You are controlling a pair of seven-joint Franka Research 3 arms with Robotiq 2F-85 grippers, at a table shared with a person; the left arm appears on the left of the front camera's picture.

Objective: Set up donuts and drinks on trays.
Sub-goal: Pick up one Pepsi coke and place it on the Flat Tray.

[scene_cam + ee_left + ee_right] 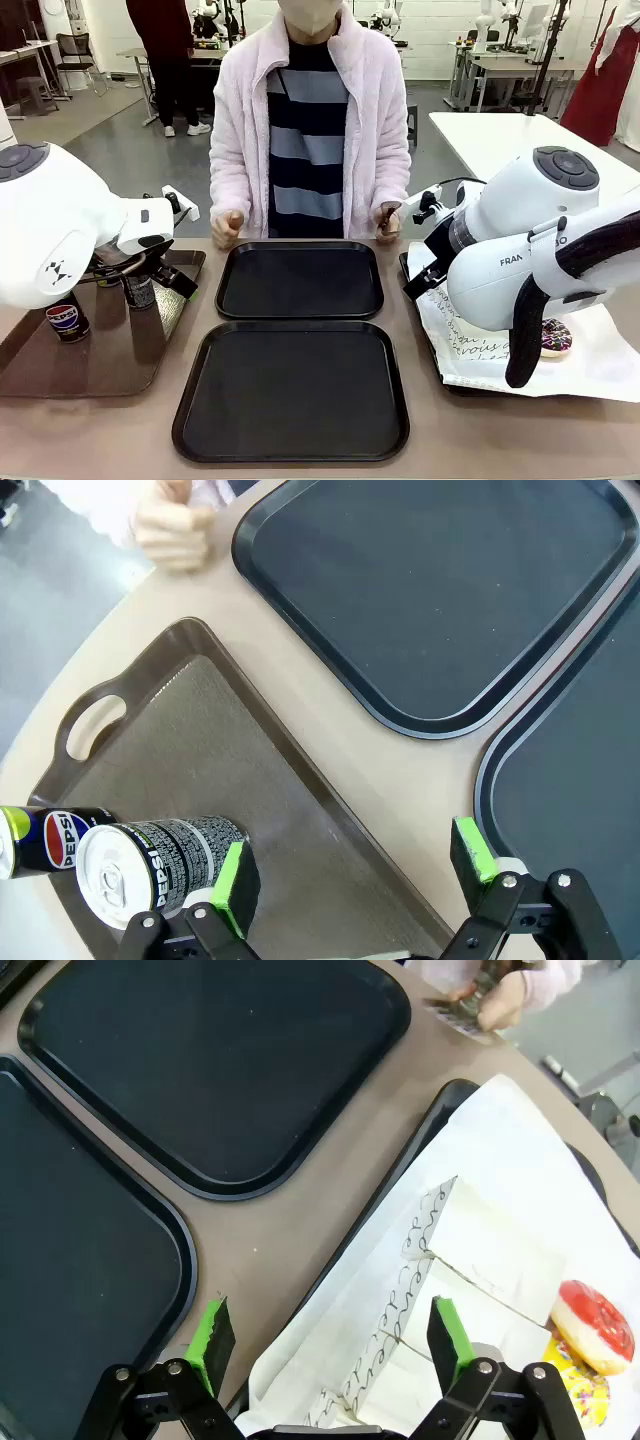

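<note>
Non-task items on and around the desk (480,440).
Glossy brown tray (110,365) with cut-out handle at the left side; white script-printed paper (500,1190) lining a dark tray (445,1095) at the right, overhanging its rim. Person (310,120) in pink fleece jacket standing at the far edge.

The desk (100,430) has a plain tan top. Beyond it a smooth grey floor (120,150) runs back to a white wall (430,40) and takes a soft sheen from even overhead light. A white table (500,140) stands to the right, near the desk, with metal-framed tables (500,70) farther back on that side. At the far left are a pale table (25,50), a dark chair (75,50) and a low stool (35,95). A person in dark clothes (165,60) stands at the back.
</note>
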